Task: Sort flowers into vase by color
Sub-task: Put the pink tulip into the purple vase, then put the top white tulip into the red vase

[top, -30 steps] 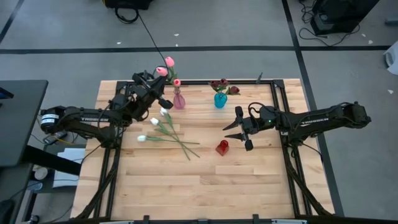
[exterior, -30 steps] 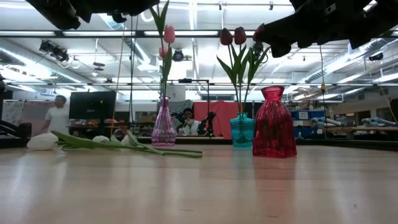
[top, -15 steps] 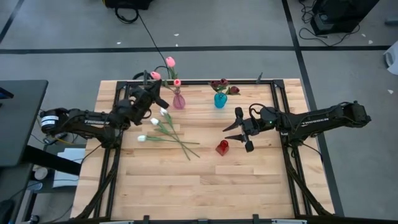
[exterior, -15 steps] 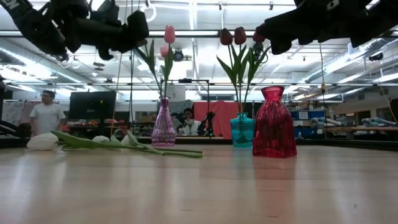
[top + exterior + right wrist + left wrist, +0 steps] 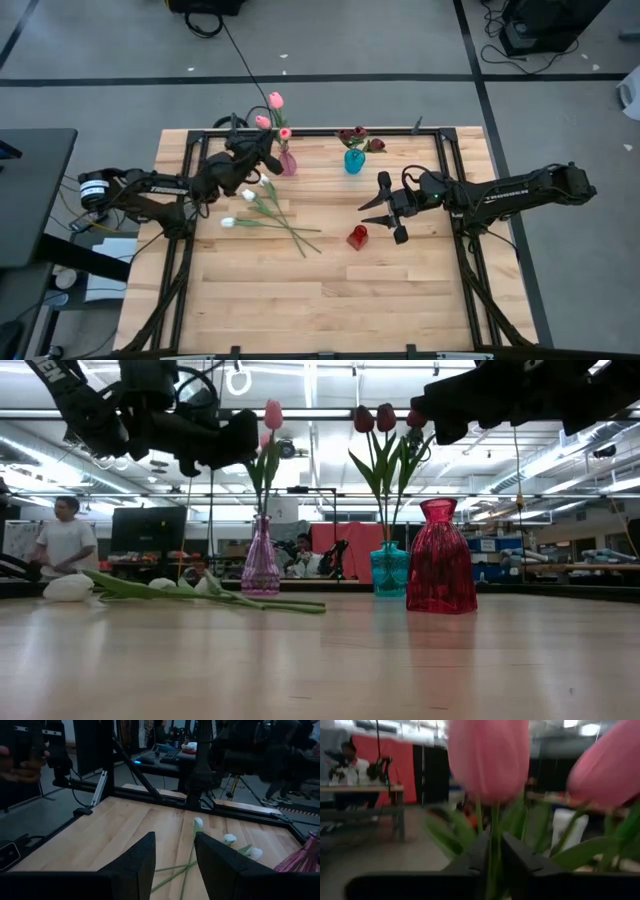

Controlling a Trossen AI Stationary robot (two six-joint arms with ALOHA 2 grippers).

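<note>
The left gripper (image 5: pixel 492 857) has lowered a pink tulip (image 5: pixel 488 757) by its stem into the pink vase (image 5: pixel 287 162), and is opening to let go of it, while the right gripper (image 5: pixel 174 855) is waiting spread over the worktop (image 5: pixel 400 280).

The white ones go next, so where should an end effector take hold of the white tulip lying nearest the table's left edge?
Grip the white tulip on its bare stem, just past the bud, coming straight down from above. It lies flat on the table, its stem running toward the middle, where it crosses the other stems. Nearer the bud it lies alone, and fingers set across it avoid crushing the head.
</note>
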